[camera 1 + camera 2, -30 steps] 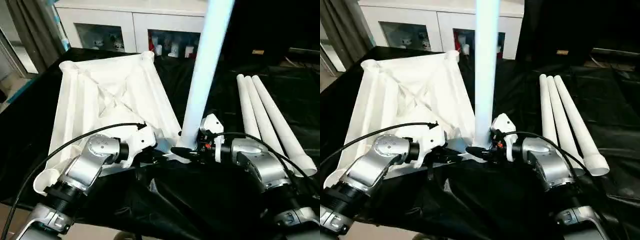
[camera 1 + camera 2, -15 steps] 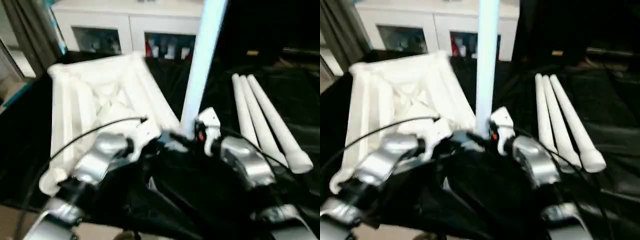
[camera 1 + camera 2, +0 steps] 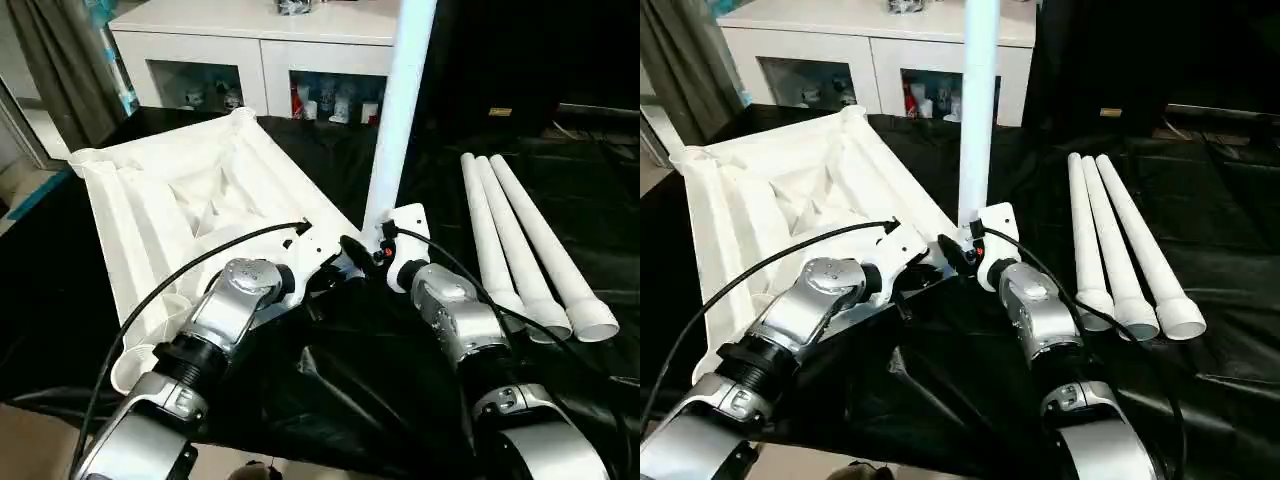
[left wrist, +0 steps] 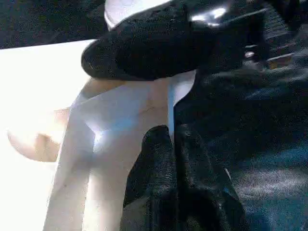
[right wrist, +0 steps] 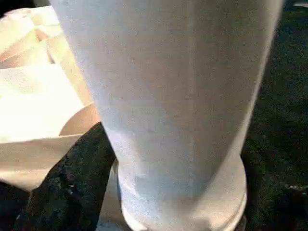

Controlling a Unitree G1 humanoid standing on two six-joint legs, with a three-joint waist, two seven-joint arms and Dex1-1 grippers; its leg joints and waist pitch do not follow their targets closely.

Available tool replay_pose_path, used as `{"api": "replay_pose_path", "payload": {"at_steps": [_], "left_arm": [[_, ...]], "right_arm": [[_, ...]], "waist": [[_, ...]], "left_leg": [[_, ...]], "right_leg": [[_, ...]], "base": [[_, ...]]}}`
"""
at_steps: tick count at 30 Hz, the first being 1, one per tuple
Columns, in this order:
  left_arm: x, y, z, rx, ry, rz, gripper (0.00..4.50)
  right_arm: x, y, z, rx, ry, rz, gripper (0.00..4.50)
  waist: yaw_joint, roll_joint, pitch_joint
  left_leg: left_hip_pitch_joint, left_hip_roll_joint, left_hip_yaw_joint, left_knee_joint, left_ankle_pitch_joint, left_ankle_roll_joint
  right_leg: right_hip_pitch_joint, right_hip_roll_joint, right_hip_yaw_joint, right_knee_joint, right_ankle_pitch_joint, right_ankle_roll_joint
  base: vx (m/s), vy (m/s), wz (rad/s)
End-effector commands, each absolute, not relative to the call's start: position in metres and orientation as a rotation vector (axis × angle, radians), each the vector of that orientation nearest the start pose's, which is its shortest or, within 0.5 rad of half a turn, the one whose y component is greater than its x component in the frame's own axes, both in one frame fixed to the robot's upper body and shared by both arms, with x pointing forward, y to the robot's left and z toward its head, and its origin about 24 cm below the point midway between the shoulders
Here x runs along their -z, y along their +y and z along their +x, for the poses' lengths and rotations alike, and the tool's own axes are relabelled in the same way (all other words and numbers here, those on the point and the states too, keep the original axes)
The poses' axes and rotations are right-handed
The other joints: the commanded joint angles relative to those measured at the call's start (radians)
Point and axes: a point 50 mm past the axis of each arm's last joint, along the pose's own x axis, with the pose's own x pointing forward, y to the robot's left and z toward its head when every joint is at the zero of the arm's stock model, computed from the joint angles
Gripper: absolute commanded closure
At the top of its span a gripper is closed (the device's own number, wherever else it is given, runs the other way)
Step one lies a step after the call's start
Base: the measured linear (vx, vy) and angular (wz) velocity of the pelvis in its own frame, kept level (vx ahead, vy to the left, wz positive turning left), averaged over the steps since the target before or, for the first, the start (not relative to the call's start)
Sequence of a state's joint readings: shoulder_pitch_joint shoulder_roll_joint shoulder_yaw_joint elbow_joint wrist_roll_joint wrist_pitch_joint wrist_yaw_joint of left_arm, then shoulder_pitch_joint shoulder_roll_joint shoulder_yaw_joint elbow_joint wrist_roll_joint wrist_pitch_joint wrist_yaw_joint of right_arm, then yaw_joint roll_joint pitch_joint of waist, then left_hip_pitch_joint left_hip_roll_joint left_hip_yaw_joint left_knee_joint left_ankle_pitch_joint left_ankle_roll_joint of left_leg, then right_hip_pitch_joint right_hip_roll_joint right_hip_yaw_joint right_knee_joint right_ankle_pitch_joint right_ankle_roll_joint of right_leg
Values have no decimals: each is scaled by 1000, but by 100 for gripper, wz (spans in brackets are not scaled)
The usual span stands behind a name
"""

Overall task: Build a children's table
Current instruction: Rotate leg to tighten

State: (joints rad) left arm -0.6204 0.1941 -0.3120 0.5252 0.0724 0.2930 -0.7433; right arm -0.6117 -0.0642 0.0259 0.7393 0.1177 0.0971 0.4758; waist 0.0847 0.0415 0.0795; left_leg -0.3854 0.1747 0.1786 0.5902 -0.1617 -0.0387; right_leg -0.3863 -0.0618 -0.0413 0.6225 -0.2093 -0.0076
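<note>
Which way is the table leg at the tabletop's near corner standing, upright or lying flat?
Upright. The leg rises straight from the tabletop's near corner and passes beyond the picture's top, while the three spare legs lie flat on the black cloth.

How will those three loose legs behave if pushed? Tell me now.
The loose legs are round tubes lying on the black cloth, so they would probably roll sideways. Their open hollow ends suggest they are light. They look straight and likely stiff.

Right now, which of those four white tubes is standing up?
The leg rising from the tabletop's near corner; the three others lie flat alongside.
</note>
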Motion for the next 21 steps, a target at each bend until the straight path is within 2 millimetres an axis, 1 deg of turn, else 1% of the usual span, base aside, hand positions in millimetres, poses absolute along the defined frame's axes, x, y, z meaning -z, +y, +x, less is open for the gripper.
{"api": "replay_pose_path", "payload": {"at_steps": [1, 2, 3, 4, 5, 6, 7, 9, 10, 11, 12, 13, 14, 15, 16, 17, 19, 20, 21], "left_arm": [[-65, 72, 325, 1083, 287, 393, 450], [-64, 74, 323, 1111, 288, 395, 450], [-64, 76, 321, 1127, 289, 396, 450], [-64, 79, 317, 1162, 286, 404, 450], [-64, 79, 317, 1164, 285, 405, 450], [-63, 84, 312, 1207, 294, 417, 450], [-62, 87, 311, 1222, 302, 421, 450], [-62, 94, 306, 1267, 311, 431, 450], [-62, 98, 304, 1289, 315, 432, 450], [-62, 99, 303, 1297, 318, 431, 450], [-62, 103, 299, 1331, 331, 419, 450], [-62, 105, 298, 1344, 333, 416, 450], [-63, 106, 296, 1360, 335, 413, 450], [-63, 107, 295, 1371, 336, 412, 450], [-63, 108, 294, 1373, 337, 412, 450], [-63, 109, 294, 1374, 338, 413, 450], [-63, 111, 294, 1378, 341, 416, 450], [-63, 112, 294, 1380, 342, 418, 450], [-63, 113, 294, 1381, 343, 420, 450]], "right_arm": [[-36, -82, 334, -793, 275, 59, 64], [-39, -86, 332, -836, 268, 50, 64], [-40, -89, 330, -862, 264, 45, 64], [-42, -94, 328, -908, 260, 31, 64], [-42, -94, 328, -911, 260, 31, 64], [-46, -102, 324, -972, 260, 13, 64], [-47, -106, 322, -997, 261, 6, 64], [-51, -118, 318, -1062, 267, -23, 64], [-53, -124, 317, -1083, 270, -36, 64], [-54, -127, 317, -1088, 272, -40, 64], [-56, -134, 315, -1110, 274, -51, 64], [-57, -137, 315, -1116, 275, -54, 64], [-58, -139, 314, -1127, 278, -57, 64], [-59, -141, 314, -1137, 281, -59, 89], [-60, -142, 313, -1146, 282, -65, 98], [-60, -142, 312, -1153, 283, -71, 98], [-61, -144, 311, -1169, 289, -78, 103], [-62, -144, 310, -1173, 291, -77, 131], [-62, -144, 310, -1180, 294, -76, 140]], "waist": [[-1, -14, -65], [2, -14, -67], [2, -16, -69], [4, -14, -71], [6, -14, -73], [4, -13, -75], [4, -15, -76], [11, -11, -82], [14, -12, -85], [14, -11, -87], [14, -7, -90], [14, -9, -88], [15, -6, -86], [15, -7, -83], [14, -8, -80], [15, -8, -79], [14, -9, -75], [15, -9, -75], [14, -9, -76]], "left_leg": [[17, 54, -27, -82, -305, 7], [16, 55, -26, -80, -290, 14], [13, 56, -24, -78, -260, 28], [14, 55, -23, -74, -237, 40], [15, 56, -21, -72, -224, 44], [11, 55, -21, -71, -190, 54], [9, 54, -21, -69, -173, 59], [7, 56, -18, -60, -116, 90], [7, 55, -18, -56, -92, 102], [5, 55, -16, -54, -80, 110], [3, 55, -17, -50, -60, 124], [2, 56, -16, -49, -65, 131], [3, 57, -16, -50, -76, 131], [5, 58, -16, -52, -102, 124], [5, 58, -15, -54, -123, 117], [6, 58, -15, -55, -134, 111], [8, 58, -16, -59, -174, 86], [9, 59, -16, -60, -176, 80], [10, 59, -17, -61, -177, 72]], "right_leg": [[26, -92, 48, -99, -321, -182], [29, -92, 48, -97, -300, -182], [31, -92, 48, -92, -256, -189], [31, -89, 47, -90, -224, -199], [31, -89, 48, -87, -203, -205], [33, -88, 46, -81, -156, -221], [37, -86, 44, -78, -132, -226], [37, -82, 41, -65, -23, -245], [38, -80, 39, -59, 26, -256], [38, -79, 39, -54, 53, -263], [34, -78, 37, -49, 91, -274], [34, -78, 35, -49, 97, -282], [32, -79, 35, -50, 84, -285], [32, -79, 34, -54, 46, -288], [32, -79, 35, -59, 8, -285], [31, -80, 36, -61, -12, -281], [30, -83, 39, -70, -97, -267], [30, -84, 40, -71, -110, -264], [30, -82, 40, -71, -120, -259]], "base": [[0, 0, 0], [0, 0, 0], [0, 0, 0], [0, 0, 0], [0, 0, 0], [0, 0, 0], [0, 0, 0], [0, 0, 0], [0, 0, 0], [0, 0, 0], [0, 0, 0], [0, 0, 0], [0, 0, 0], [0, 0, 0], [0, 0, 0], [0, 0, 0], [0, 0, 0], [0, 0, 0], [0, 0, 0]]}}
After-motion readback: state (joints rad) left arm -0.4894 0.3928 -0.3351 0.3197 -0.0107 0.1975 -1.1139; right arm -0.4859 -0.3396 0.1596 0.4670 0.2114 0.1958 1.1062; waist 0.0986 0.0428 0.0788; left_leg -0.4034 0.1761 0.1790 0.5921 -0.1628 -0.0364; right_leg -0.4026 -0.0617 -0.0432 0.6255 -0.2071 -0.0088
